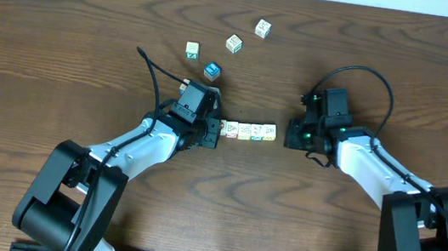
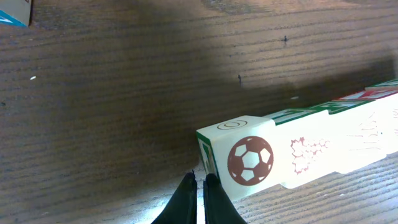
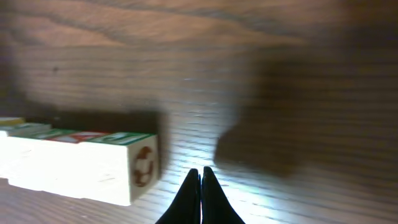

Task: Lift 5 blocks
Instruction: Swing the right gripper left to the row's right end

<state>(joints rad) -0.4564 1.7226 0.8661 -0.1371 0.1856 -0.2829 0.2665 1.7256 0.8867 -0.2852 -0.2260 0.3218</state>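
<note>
The blocks [image 1: 250, 131] lie end to end in a short row on the wooden table between my two arms. In the left wrist view the row [image 2: 298, 152] runs off to the right, and its near end cube shows a red football print. My left gripper [image 2: 199, 180] is shut on nothing, its tips right at that cube's lower left corner. In the right wrist view the row [image 3: 93, 162] ends in a cube with a red print. My right gripper [image 3: 201, 171] is shut and empty, a small gap to the right of that end. From overhead the left gripper [image 1: 216, 130] and right gripper [image 1: 288, 136] flank the row.
Behind the row lie loose cubes: a blue-topped one [image 1: 212, 72], a pale one [image 1: 192, 50], another [image 1: 234, 44] and one furthest back [image 1: 262, 28]. A cube with teal-blue edges [image 2: 15, 12] shows in the top left corner of the left wrist view. Black cables arc over both arms.
</note>
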